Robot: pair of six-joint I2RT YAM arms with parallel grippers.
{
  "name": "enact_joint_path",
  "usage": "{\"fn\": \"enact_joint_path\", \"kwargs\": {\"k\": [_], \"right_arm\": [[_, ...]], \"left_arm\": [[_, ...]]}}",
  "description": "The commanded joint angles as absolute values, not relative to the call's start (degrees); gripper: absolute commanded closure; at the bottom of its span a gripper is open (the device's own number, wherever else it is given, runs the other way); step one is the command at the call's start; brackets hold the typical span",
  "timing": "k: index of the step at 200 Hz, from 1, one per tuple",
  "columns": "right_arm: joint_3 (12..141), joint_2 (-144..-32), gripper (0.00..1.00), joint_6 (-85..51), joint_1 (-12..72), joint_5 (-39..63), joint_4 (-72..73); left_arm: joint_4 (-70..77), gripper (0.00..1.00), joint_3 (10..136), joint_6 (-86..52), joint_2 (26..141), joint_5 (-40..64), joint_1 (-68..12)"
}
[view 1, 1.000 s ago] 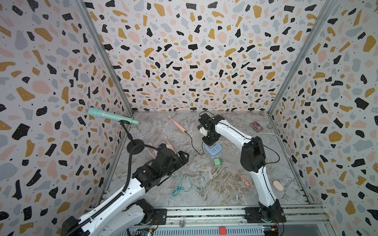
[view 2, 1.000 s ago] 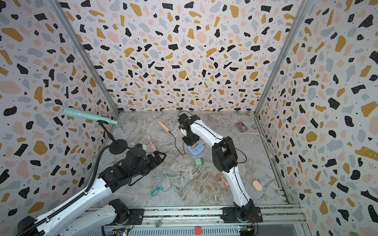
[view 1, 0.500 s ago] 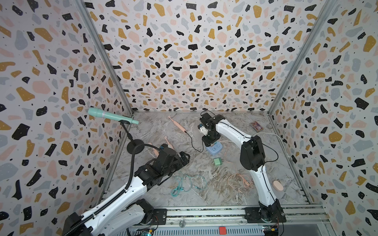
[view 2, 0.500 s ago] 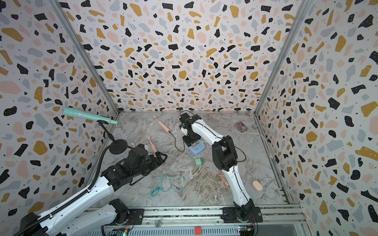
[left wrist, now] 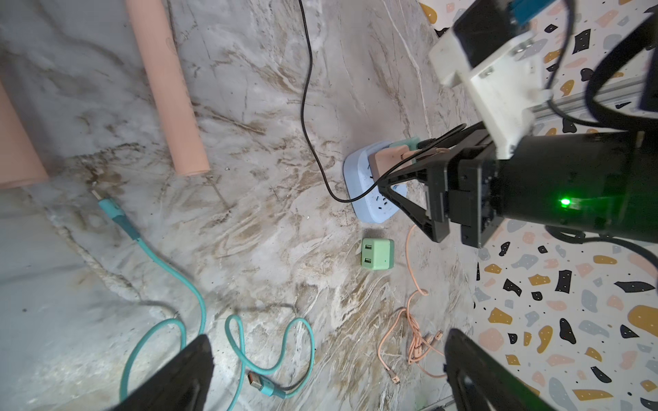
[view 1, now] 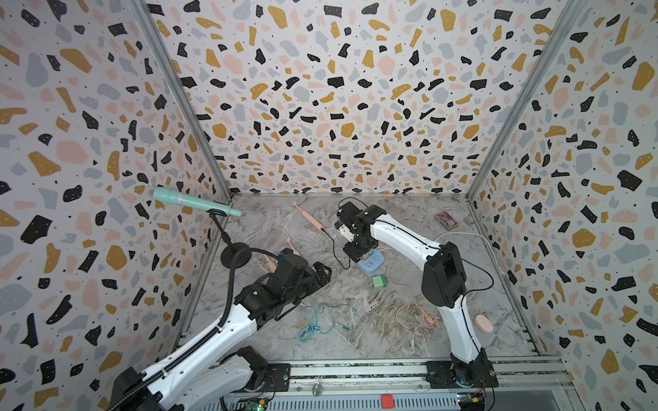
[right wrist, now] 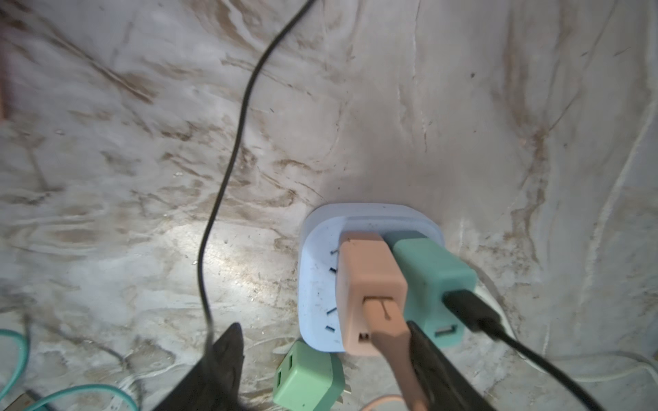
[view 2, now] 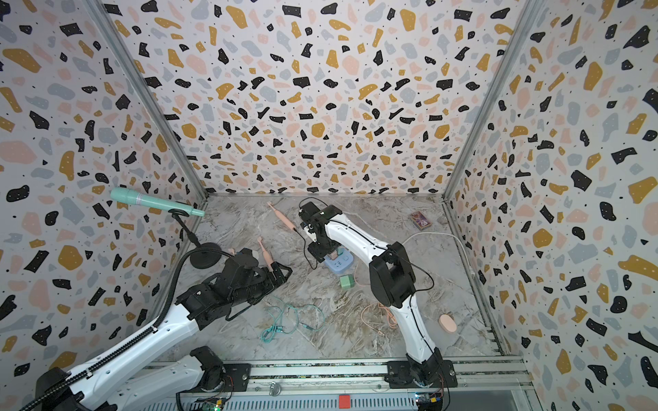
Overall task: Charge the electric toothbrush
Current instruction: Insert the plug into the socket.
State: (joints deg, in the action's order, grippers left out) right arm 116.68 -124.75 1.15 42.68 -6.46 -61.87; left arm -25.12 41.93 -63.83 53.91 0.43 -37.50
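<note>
A: What is hemming the arms in?
B: Speckled terrazzo-print walls [view 1: 338,106] are closing three sides. The grey marble-pattern tabletop [view 1: 374,341] is showing bare room between the arms.
A: And the grippers?
B: The left gripper [left wrist: 327,338] is hovering spread wide, empty. The right gripper [right wrist: 322,329] is hanging, fingers apart, over the pale blue square power strip [right wrist: 317,284] (clamping nothing visible).
A: The toothbrush?
B: The slim pink electric toothbrush [view 1: 309,217] is lying near the back wall, its thin black cable [view 1: 334,249] trailing toward the strip.
</note>
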Motion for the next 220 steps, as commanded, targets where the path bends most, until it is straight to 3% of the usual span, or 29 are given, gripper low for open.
{"fn": "enact_joint_path", "kwargs": {"k": [1,89,117,140,155,195,220], "right_arm": [[117.1,-119.3,0.29,-0.1,42.9,-8.9,-62.7],[108.6,-102.0,0.29,-7.4,45.0,-15.6,-62.8],[92.2,-88.2,0.28,-13.0,43.4,-18.5,-57.2],[75.7,-75.3,0.29,-17.7,37.3,-11.9,-52.1],[66.2,-69.5,0.3,-20.0,38.2,-8.2,-50.8],[47.8,-69.9,0.36,-29.8,50.7,-4.1,-45.0],[47.3,-73.0,0.43,-32.4,52.5,-6.8,-42.2]], "left_arm": [[-25.3,0.0,43.9,-63.1,54.3,1.1,-37.0],[-20.7,0.0,43.2,-63.4,56.1,1.2,-37.1],[-19.2,0.0,43.1,-62.6,56.3,1.4,-37.1],[-18.1,0.0,42.1,-62.0,56.0,1.8,-37.0],[-17.2,0.0,41.6,-61.6,55.8,2.1,-37.1],[-15.2,0.0,39.8,-62.7,54.9,2.0,-37.1],[-14.2,0.0,38.4,-65.2,52.9,1.6,-37.0]]}}
